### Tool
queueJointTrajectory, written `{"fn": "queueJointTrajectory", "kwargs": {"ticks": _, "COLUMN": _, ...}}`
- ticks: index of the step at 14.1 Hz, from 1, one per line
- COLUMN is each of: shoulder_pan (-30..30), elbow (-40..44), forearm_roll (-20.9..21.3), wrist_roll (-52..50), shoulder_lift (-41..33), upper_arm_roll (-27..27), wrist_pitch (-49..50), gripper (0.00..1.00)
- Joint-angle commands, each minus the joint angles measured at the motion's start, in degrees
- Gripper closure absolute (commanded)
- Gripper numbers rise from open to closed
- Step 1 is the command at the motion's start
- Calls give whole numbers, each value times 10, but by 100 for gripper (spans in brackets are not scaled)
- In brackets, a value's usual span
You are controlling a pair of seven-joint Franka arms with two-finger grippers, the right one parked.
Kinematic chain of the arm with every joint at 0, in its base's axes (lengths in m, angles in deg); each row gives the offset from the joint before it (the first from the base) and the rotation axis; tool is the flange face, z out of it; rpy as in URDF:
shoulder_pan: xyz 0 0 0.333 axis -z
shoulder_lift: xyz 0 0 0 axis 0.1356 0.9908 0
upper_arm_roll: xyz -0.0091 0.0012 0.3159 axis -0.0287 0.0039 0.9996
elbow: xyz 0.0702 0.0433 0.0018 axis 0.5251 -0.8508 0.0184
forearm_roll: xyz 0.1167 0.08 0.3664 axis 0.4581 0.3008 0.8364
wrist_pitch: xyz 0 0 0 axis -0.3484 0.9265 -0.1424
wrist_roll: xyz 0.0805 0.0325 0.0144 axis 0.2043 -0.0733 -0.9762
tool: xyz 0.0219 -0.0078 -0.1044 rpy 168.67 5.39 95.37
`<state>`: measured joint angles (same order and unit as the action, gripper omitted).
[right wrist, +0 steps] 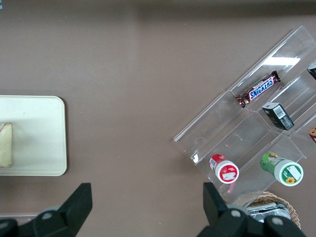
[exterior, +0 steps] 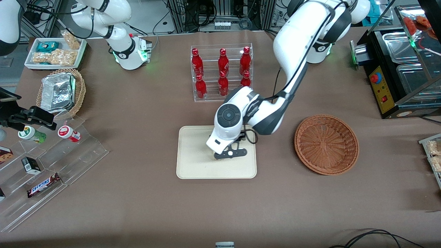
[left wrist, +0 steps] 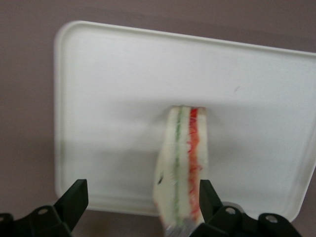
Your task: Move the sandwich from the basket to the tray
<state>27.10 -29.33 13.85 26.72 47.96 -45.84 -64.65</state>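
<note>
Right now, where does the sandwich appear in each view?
Front view: not visible; the end effector, low over the tray, seems to hide it.
Left wrist view: the sandwich lies on the tray, between the open end effector's fingers, close to one.
Right wrist view: on the tray, cut by the picture's edge.
Shared landmark: the cream tray.

A matte brown counter (exterior: 137, 144) fills almost the whole scene, its covering smooth and evenly lit, with only soft shadows on it. Along its edge farthest from the front camera stand metal frames (exterior: 179, 13) hung with dark tangled cables (exterior: 203, 10). At the counter's right end sits a black appliance (exterior: 386, 89) with a red knob and steel pans (exterior: 396, 41) under a glass cover. A black cable (exterior: 372, 237) loops across the counter's nearest edge.
</note>
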Motion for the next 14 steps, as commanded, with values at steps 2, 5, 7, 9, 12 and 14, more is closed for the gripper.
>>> {"fn": "queueJointTrajectory", "kwargs": {"ticks": 2, "shoulder_pan": -66, "elbow": -24, "forearm_roll": -19, "wrist_roll": 59, "shoulder_lift": -109, "upper_arm_roll": -2, "wrist_pitch": 122, "gripper": 0}}
{"fn": "queueJointTrajectory", "kwargs": {"ticks": 5, "shoulder_pan": -140, "elbow": -96, "forearm_roll": -23, "wrist_roll": 125, "shoulder_lift": -192, "upper_arm_roll": 0, "wrist_pitch": 183, "gripper": 0}}
{"fn": "queueJointTrajectory", "kwargs": {"ticks": 7, "shoulder_pan": -197, "elbow": -151, "forearm_roll": -23, "wrist_roll": 178, "shoulder_lift": -251, "upper_arm_roll": 0, "wrist_pitch": 190, "gripper": 0}}
{"fn": "queueJointTrajectory", "kwargs": {"ticks": 9, "shoulder_pan": -245, "elbow": -187, "forearm_roll": -19, "wrist_roll": 238, "shoulder_lift": -293, "upper_arm_roll": 1, "wrist_pitch": 225, "gripper": 0}}
{"fn": "queueJointTrajectory", "kwargs": {"ticks": 12, "shoulder_pan": -304, "elbow": -215, "forearm_roll": -12, "wrist_roll": 281, "shoulder_lift": -338, "upper_arm_roll": 1, "wrist_pitch": 259, "gripper": 0}}
{"fn": "queueJointTrajectory", "kwargs": {"ticks": 14, "shoulder_pan": -330, "elbow": -229, "forearm_roll": -5, "wrist_roll": 283, "shoulder_lift": -366, "upper_arm_roll": 2, "wrist_pitch": 260, "gripper": 0}}
